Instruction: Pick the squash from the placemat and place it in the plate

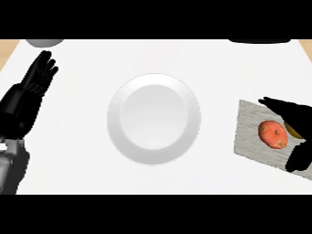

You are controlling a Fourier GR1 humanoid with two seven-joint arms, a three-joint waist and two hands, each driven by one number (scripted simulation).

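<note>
While the squash point(273, 134) lies on the placemat point(250, 119) just beside the right hand point(311, 124), whose fingers stand apart, that hand should centre over it and curl round before lifting toward the plate point(154, 151).

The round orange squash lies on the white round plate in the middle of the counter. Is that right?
No. The head view shows the round orange squash on the grey rectangular placemat at the right; the white round plate in the middle holds nothing.
</note>
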